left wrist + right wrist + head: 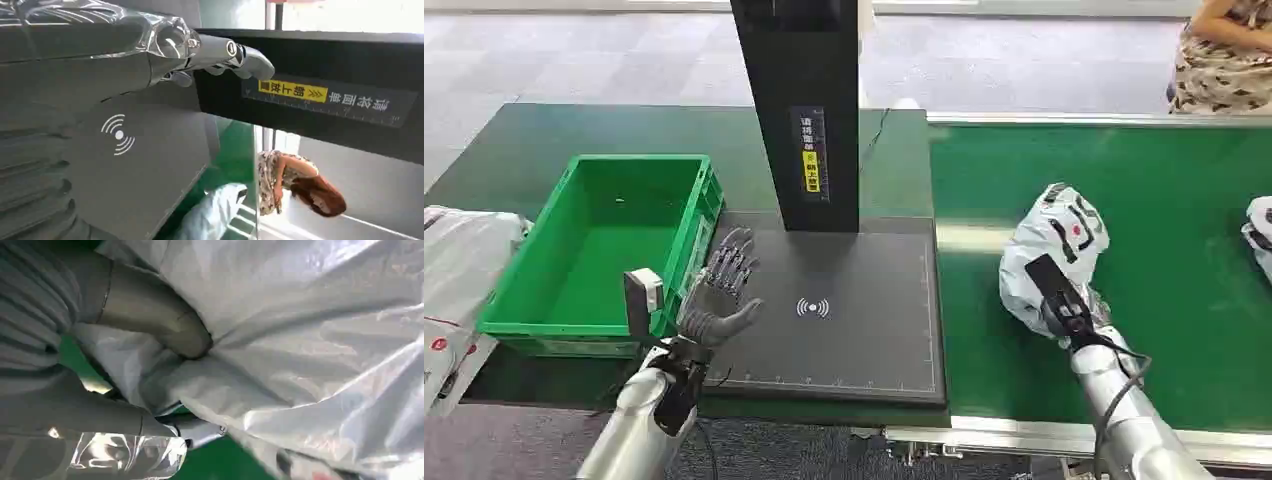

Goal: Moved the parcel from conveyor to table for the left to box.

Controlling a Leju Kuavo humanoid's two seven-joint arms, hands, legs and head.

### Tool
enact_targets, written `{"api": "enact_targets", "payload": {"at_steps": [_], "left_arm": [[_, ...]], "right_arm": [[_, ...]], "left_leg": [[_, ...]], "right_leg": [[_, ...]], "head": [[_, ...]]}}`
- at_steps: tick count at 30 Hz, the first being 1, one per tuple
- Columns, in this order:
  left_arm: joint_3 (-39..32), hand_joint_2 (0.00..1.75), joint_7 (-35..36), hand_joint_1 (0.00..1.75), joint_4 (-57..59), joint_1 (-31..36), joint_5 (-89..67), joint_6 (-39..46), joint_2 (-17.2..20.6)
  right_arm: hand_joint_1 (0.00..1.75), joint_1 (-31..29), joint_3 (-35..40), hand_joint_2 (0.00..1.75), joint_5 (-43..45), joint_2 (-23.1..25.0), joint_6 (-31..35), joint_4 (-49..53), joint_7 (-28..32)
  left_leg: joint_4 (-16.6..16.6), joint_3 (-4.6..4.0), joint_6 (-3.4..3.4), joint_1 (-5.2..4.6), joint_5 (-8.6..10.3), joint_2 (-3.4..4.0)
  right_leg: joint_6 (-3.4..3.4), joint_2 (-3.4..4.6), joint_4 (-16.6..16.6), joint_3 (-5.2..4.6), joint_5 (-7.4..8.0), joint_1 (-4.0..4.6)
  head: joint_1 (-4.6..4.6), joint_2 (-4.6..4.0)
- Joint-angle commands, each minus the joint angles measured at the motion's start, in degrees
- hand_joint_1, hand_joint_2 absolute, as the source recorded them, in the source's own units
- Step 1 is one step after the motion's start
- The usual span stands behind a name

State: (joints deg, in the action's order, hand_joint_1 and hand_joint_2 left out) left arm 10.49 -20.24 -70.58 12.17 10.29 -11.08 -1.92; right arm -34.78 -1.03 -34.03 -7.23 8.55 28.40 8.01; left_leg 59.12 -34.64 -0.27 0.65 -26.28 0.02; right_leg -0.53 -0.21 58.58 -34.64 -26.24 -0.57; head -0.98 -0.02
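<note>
My right hand (1064, 305) is clamped on the parcel (1054, 245), which lies on the conveyor (1184, 300), just right of the dark pad (854, 340). My left hand (719, 295), fingers spread and empty, waits at the pad's left edge.

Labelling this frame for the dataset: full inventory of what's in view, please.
parcel: 1, white-grey plastic bag, on the conveyor belt, gripped by the right hand
second parcel: 1, white, on the belt at the right edge
conveyor belt: 1, green, right side
crate: 1, green, empty, on the table left of the scanner
scanner pad: 1, dark grey, centre, with a black post
bags: white, far left
person: 1, patterned clothing, top right
left hand: open, above the pad's left edge
right hand: closed on the parcel
</note>
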Motion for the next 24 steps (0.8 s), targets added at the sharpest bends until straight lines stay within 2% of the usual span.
{"api": "enact_targets", "payload": {"at_steps": [1, 2, 6, 8, 9, 10, 18, 24], "left_arm": [[-2.25, 1.75, -2.06, 0.00, -3.63, -1.23, 0.07, 2.51, -1.02], [-2.62, 1.75, -3.67, 0.00, -3.62, -0.84, -0.50, 3.96, -1.45], [-2.62, 1.75, -3.67, 0.00, -3.62, -0.84, -0.50, 3.96, -1.45], [-2.77, 1.75, -4.46, 0.00, -3.58, -0.44, -0.83, 4.96, -1.76], [-4.03, 1.75, -8.08, 0.00, -5.78, -0.12, -4.38, 10.33, -3.03], [-3.87, 1.75, -8.44, 0.00, -5.88, 0.07, -4.86, 10.80, -2.80], [-3.18, 1.75, -8.76, 0.00, -5.10, -0.23, -4.90, 11.19, -1.79], [-2.85, 1.75, -8.73, 0.00, -5.35, -1.05, -4.63, 11.08, -1.67]], "right_arm": [[1.75, 6.96, -6.30, 1.75, 9.17, 6.35, 4.43, 28.18, 15.16], [1.75, 8.76, -4.57, 1.75, 9.44, 6.67, 3.29, 33.44, 16.11], [1.75, 8.76, -4.57, 1.75, 9.44, 6.67, 3.29, 33.44, 16.11], [1.75, 10.37, -3.08, 1.75, 10.64, 7.44, 1.36, 38.09, 16.57], [1.75, 13.16, 8.99, 1.75, 7.32, 6.32, -7.88, 47.37, 17.94], [1.75, 12.76, 14.53, 1.75, 6.63, 5.34, -12.86, 47.79, 16.36], [1.75, 7.13, 31.31, 1.75, 7.75, 2.23, -26.64, 38.71, 13.62], [1.75, 3.11, 40.85, 1.75, 7.05, -0.44, -29.90, 30.74, 8.83]], "left_leg": [[-0.03, 0.02, 0.00, -0.01, -0.04, 0.10], [-0.03, -0.02, 0.00, -0.01, -0.02, 0.05], [-0.03, -0.02, 0.00, -0.01, -0.02, 0.05], [-0.07, 0.05, 0.00, -0.01, -0.04, 0.09], [-0.05, 0.01, 0.00, 0.00, -0.03, 0.08], [-0.01, -0.05, -0.01, 0.00, -0.03, 0.10], [-0.09, 0.11, -0.01, 0.01, -0.01, 0.21], [-0.13, 0.16, 0.01, 0.00, -0.01, 0.14]], "right_leg": [[-0.01, 0.11, -0.02, -0.02, -0.01, -0.01], [-0.01, 0.05, -0.01, -0.05, -0.01, -0.01], [-0.01, 0.05, -0.01, -0.05, -0.01, -0.01], [-0.01, 0.09, -0.06, 0.01, -0.02, -0.01], [-0.02, 0.08, -0.03, -0.03, -0.02, 0.00], [-0.01, 0.10, 0.00, -0.07, -0.01, 0.01], [-0.01, 0.22, -0.08, 0.04, 0.03, 0.01], [0.02, 0.14, -0.14, 0.14, 0.02, 0.01]], "head": [[0.00, 0.00], [0.00, 0.00], [0.02, 0.00], [0.02, 0.00], [0.00, 0.00], [0.00, 0.00], [0.00, 0.00], [0.00, 0.00]]}}
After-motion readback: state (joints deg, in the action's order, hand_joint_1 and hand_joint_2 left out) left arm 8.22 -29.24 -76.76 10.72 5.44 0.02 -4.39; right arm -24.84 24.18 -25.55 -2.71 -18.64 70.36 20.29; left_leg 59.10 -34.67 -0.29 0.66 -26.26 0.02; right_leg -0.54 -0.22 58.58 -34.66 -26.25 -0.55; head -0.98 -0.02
